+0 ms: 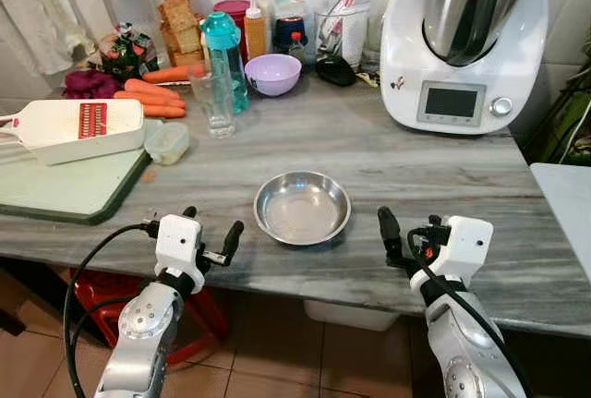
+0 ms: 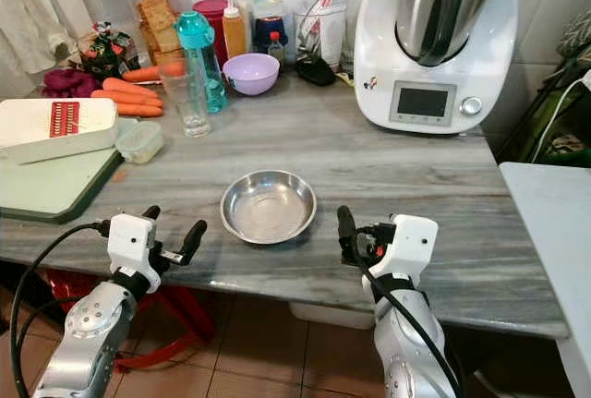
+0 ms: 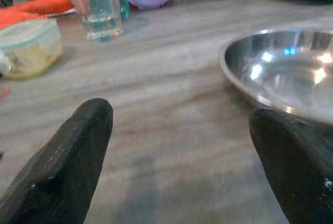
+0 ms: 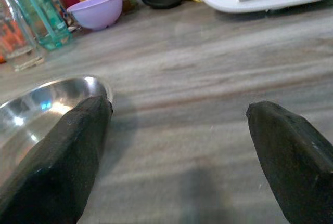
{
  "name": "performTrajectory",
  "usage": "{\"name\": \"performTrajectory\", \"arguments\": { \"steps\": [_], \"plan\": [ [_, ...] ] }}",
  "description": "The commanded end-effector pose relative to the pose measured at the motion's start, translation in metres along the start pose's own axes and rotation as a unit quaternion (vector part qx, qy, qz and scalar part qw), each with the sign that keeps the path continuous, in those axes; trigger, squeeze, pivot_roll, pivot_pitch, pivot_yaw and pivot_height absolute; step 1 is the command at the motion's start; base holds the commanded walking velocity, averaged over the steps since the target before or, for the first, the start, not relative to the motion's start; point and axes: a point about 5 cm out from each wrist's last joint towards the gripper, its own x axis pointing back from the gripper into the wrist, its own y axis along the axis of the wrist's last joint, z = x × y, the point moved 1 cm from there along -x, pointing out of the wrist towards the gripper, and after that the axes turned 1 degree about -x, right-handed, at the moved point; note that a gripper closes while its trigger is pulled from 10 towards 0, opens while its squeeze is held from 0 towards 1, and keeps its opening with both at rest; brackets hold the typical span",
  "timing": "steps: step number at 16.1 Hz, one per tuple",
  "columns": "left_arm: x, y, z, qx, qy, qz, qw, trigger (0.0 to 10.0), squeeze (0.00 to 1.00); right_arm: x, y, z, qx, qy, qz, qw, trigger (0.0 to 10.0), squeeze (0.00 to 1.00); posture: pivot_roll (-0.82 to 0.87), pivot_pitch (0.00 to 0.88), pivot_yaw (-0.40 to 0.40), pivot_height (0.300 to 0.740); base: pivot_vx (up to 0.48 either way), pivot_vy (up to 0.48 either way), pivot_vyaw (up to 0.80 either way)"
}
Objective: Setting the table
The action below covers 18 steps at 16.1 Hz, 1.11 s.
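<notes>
Fingers of both grippers spread wide, nothing held. Left gripper sits at the near counter edge just left of the steel bowl, one fingertip close to its rim, not touching. Right gripper sits at the same edge just right of the bowl, apart from it. Bowl is upright and empty on the grey stone counter, between the two grippers. Farther back: drinking glass beside a teal bottle, purple bowl, carrots, small lidded tub. White slicer lies on a green cutting board at far left. White kitchen machine stands at back right. Jars and bottles line the tiled wall.
</notes>
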Motion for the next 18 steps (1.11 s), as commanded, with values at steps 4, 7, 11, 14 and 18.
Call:
{"name": "performTrajectory", "arguments": {
  "steps": [4, 7, 11, 14, 18],
  "plan": [
    [0.0027, -0.0056, 0.0032, -0.003, 0.006, 0.015, 1.0, 10.0, 0.0, -0.0012, 0.0015, 0.0004, -0.026, 0.0, -0.004, 1.0, 10.0, 0.0, 0.0, 0.0, 0.042, 0.74, -0.264, 0.0, 0.0],
    [0.003, -0.0061, 0.0031, -0.003, 0.007, 0.015, 1.0, 10.0, 0.0, -0.0015, 0.0014, -0.0018, -0.023, -0.008, -0.003, 1.0, 10.0, 0.0, 0.0, 0.0, 0.043, 0.74, -0.268, 0.0, 0.0],
    [0.0034, -0.0073, 0.0026, -0.003, 0.005, 0.018, 1.0, 10.0, 0.0, -0.0025, 0.0015, -0.0006, -0.026, 0.0, -0.001, 1.0, 10.0, 0.0, -0.01, 0.0, 0.043, 0.74, -0.271, 0.0, 0.0],
    [0.003, -0.0072, 0.0024, -0.003, 0.004, 0.018, 1.0, 10.0, 0.0, -0.0026, 0.0018, 0.0007, -0.028, 0.007, -0.001, 1.0, 10.0, 0.0, -0.01, 0.0, 0.044, 0.74, -0.278, 0.0, 0.0],
    [0.0026, -0.0076, 0.0016, -0.003, 0.003, 0.019, 1.0, 10.0, 0.0, -0.0021, 0.0012, 0.0023, -0.022, 0.013, 0.001, 1.0, 10.0, 0.0, -0.01, 0.0, 0.045, 0.74, -0.27, 0.0, 0.0]
  ]
}}
